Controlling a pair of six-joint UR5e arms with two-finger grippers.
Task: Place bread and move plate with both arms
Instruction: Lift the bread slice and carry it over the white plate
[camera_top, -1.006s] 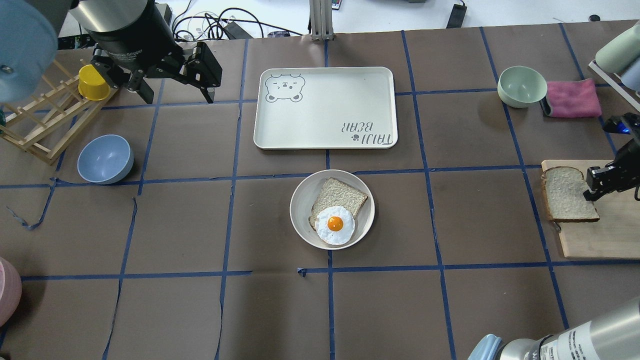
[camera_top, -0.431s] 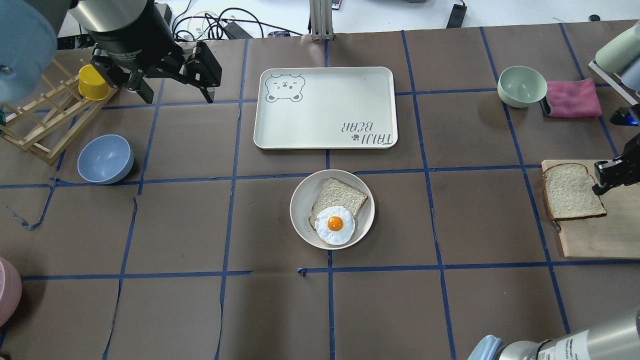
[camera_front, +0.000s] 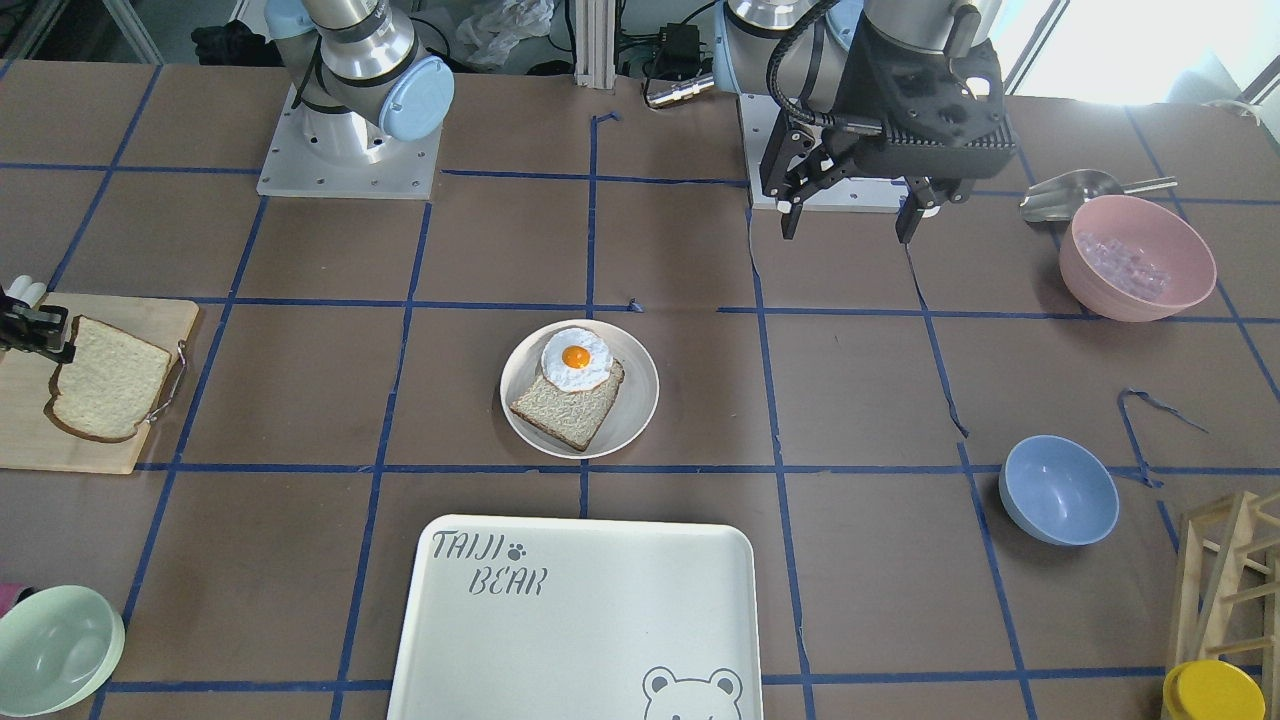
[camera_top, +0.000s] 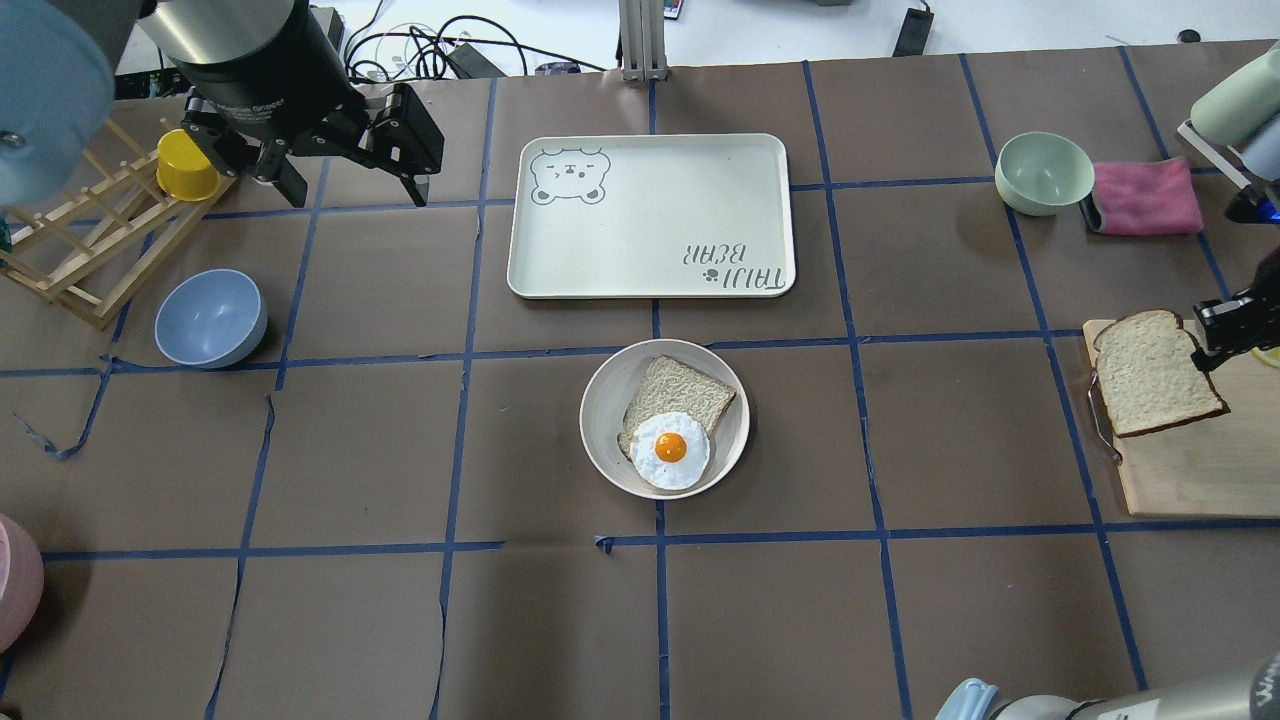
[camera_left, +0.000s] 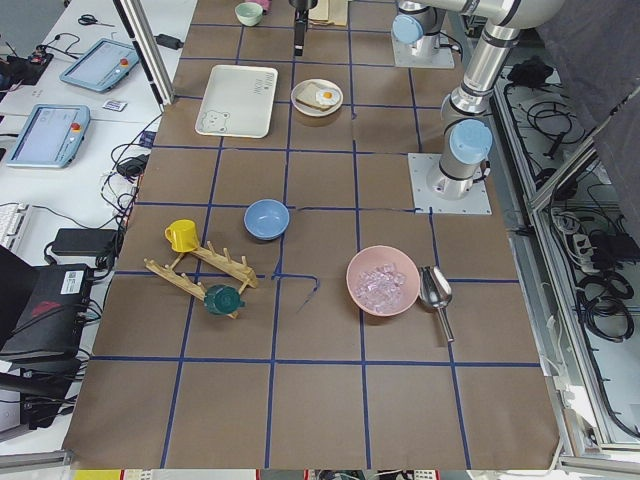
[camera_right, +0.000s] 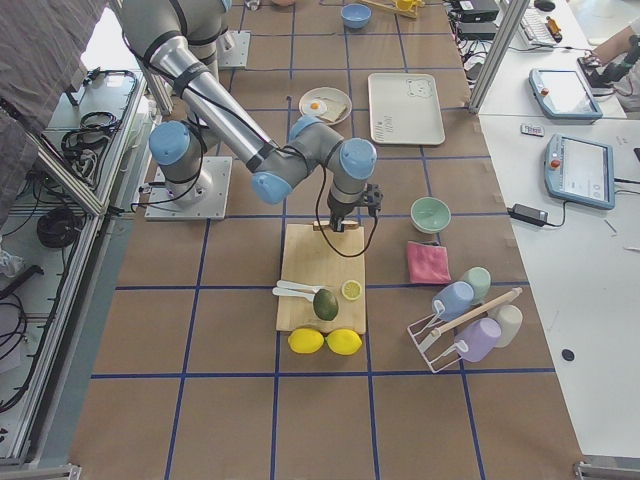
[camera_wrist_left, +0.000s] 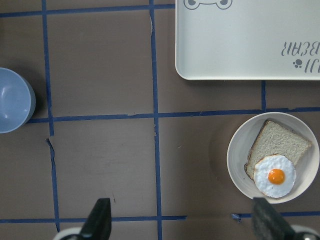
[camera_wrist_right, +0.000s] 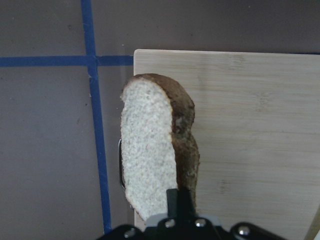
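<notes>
My right gripper (camera_top: 1207, 343) is shut on the edge of the bread (camera_top: 1152, 372), a pale slice with a brown crust. It holds the slice tilted just above the wooden cutting board (camera_top: 1200, 470). The right wrist view shows the bread (camera_wrist_right: 149, 150) edge-on in the gripper (camera_wrist_right: 175, 200). The round cream plate (camera_top: 600, 400) sits at the table's middle with a smaller tan slice (camera_top: 680, 392) and a fried egg (camera_top: 670, 449) on it. My left gripper (camera_top: 355, 188) is open and empty, high at the far left, well away from the plate (camera_wrist_left: 237, 155).
The "TAIJI BEAR" tray (camera_top: 650, 215) lies just beyond the plate. A green bowl (camera_top: 1043, 172) and pink cloth (camera_top: 1145, 195) are beyond the board. A blue bowl (camera_top: 210, 318), wooden rack (camera_top: 80, 250) and yellow cup (camera_top: 187, 165) stand at left. A pink bowl (camera_front: 1135, 258) is near the left arm's base.
The right gripper has closed on the bread's edge and lifted it off the board, tilting it and drawing it slightly right. The left arm has not moved.
</notes>
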